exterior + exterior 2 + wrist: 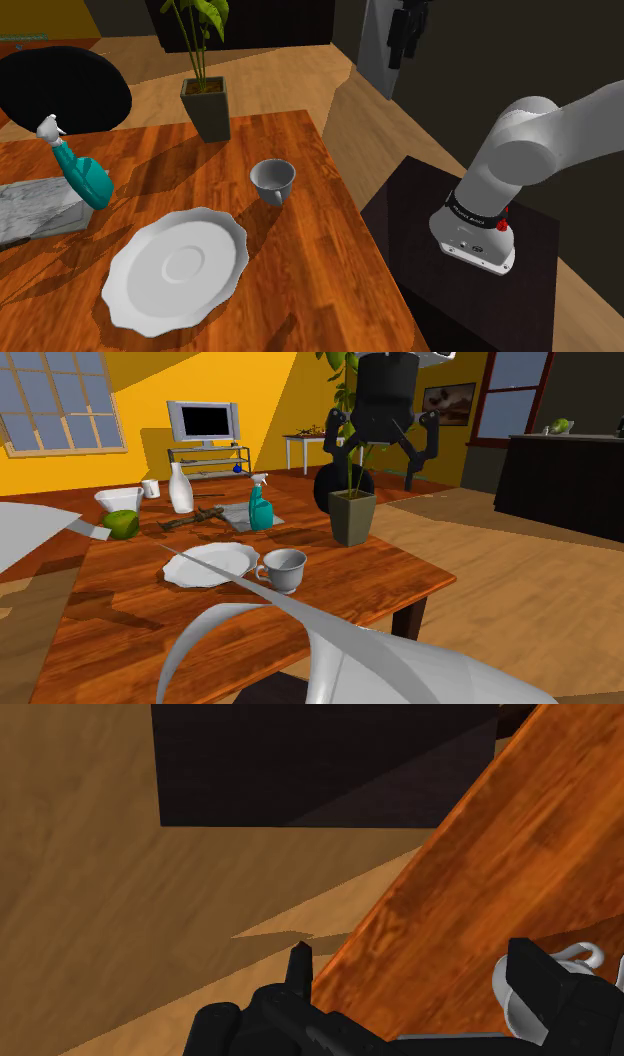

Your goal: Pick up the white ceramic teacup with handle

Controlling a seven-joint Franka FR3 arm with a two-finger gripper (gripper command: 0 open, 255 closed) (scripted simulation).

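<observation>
Approach step. Tool [411, 959] spread, empty, not yet at teacup [272, 180], mid-frame on counter [325, 275]. Nxt: move over teacup, descend, straddle rim opp. handle, pinch.

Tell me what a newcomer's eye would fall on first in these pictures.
The reddish wooden table draws the eye first, with a white teacup standing upright beside a large wavy-rimmed white plate. A teal spray bottle at the shoulder view's left and a potted plant at the table's far edge add colour. In the second exterior view the black gripper hangs open at the top.
</observation>
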